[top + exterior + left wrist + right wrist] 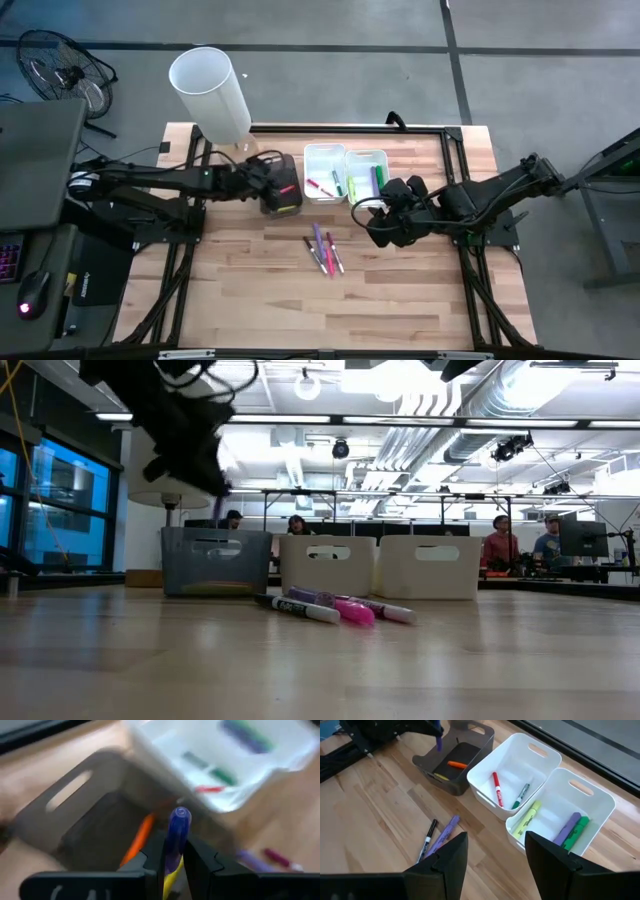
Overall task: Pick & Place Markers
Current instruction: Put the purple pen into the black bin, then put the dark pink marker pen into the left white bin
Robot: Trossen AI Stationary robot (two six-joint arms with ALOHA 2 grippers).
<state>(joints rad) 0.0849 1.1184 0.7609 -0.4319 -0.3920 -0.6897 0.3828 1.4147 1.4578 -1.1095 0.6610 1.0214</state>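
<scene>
My left gripper [268,183] [175,851] hangs over the dark bin [286,206] [95,825], shut on a blue-purple marker. An orange marker [456,764] lies in that bin. Several markers, purple, pink and black-and-white, [323,250] [335,607] lie flat on the table in front of the bins. My right gripper [388,222] [495,855] is open, above the table to the right of them. One white bin [512,775] holds a red and a green marker. The other [570,805] holds yellow, purple and green ones. My left gripper pinches the marker's blue-purple body [172,867] between its two fingers [152,862], coming from above. The capped end [180,815] sticks out past the fingertips toward the bin. The marker is upright, lifted clear over the dark bin, touching nothing else.
A tall white cylinder [212,92] stands at the table's far edge behind the left arm. The three bins [215,560] [325,565] [425,565] stand side by side in the far half of the table. Bare wood lies toward the near edge [320,310]. People sit in the room beyond [500,545].
</scene>
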